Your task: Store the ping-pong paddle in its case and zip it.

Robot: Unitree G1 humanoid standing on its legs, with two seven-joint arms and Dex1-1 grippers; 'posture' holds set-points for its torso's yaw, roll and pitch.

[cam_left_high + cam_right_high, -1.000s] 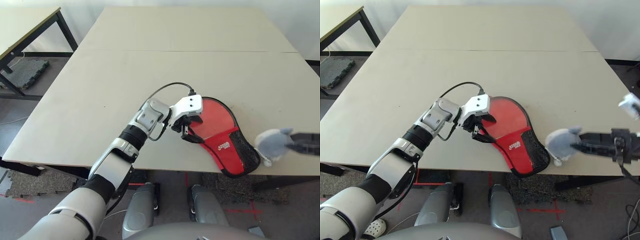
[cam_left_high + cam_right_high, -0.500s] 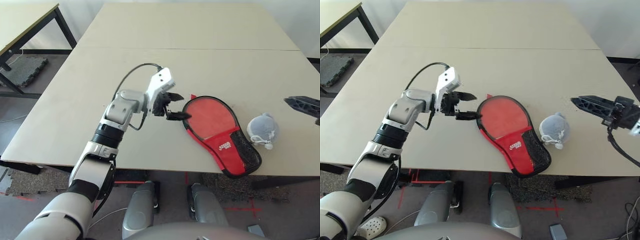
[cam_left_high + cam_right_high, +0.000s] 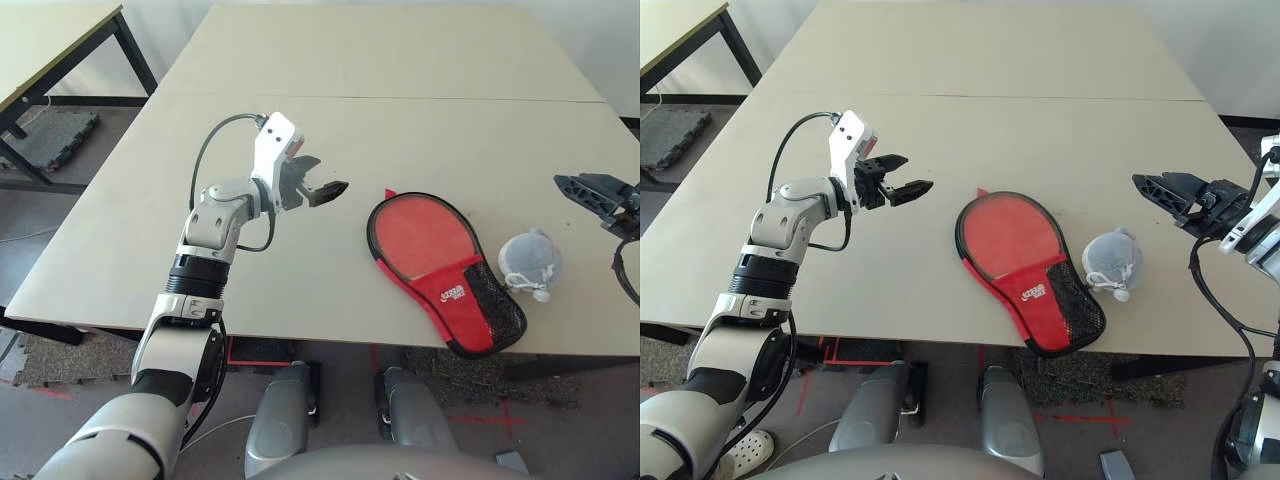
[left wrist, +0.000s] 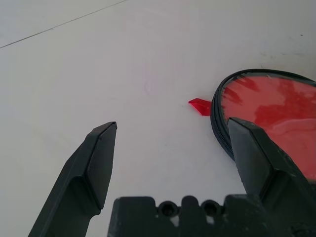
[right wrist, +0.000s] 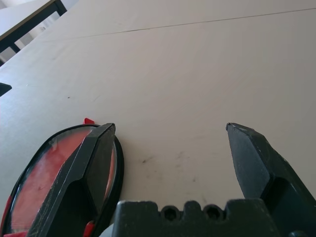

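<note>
A paddle-shaped red fabric case (image 3: 440,262) with a black zipper rim lies flat on the pale beige counter (image 3: 380,90), near the counter's front edge and toward its right side. Its round head points toward the middle of the counter, and its narrow end, with a black mesh pocket (image 3: 496,304) and a small white logo (image 3: 453,293), reaches almost to the front edge. A small red tab (image 4: 200,105) sticks out from the rim at the round end. The ping-pong paddle cannot be told apart from the case; through the round head a red face shows, and whether that is the paddle's rubber or the cover cannot be told.

Just beside the case, on the side toward the counter's right edge, sits a grey-white fluffy ball (image 3: 529,263), close to the mesh pocket but apart from it.

The left gripper (image 3: 322,187) hangs above the counter well to the left of the case, aimed toward it, its two black fingers (image 4: 97,157) spread wide with nothing between them. The right gripper (image 3: 1160,188) is at the counter's right edge, beyond the ball, also aimed inward at the case; its fingers (image 5: 94,163) stand wide apart and empty.
</note>
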